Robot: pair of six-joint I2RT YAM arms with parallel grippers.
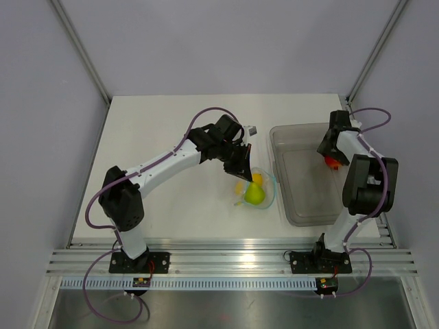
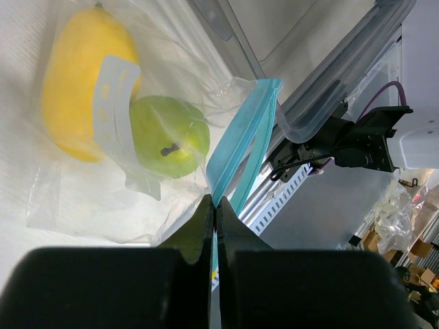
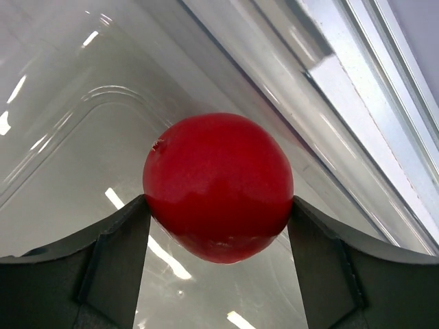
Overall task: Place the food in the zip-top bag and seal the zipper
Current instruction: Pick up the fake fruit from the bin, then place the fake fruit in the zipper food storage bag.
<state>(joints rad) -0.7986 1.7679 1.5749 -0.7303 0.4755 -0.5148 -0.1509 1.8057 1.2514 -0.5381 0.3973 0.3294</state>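
Observation:
The clear zip-top bag (image 1: 264, 186) lies mid-table. Inside it are two pieces of the food, a yellow fruit (image 2: 75, 89) and a yellow-green fruit (image 2: 171, 137). The bag's light-blue zipper (image 2: 243, 137) gapes open, and my left gripper (image 2: 216, 205) is shut on one end of that strip. The third piece, a glossy red round fruit (image 3: 218, 185), is held inside the grey translucent bin (image 3: 68, 137). My right gripper (image 3: 218, 205) reaches down into the bin (image 1: 309, 171), and its two fingertips (image 3: 130, 226) press against both sides of the red fruit (image 1: 332, 162).
The bin's right wall (image 3: 329, 103) rises close beside the red fruit. In the left wrist view the bin's rim (image 2: 343, 89) stands just past the bag's mouth. The table's near edge carries a metal rail (image 1: 226, 257).

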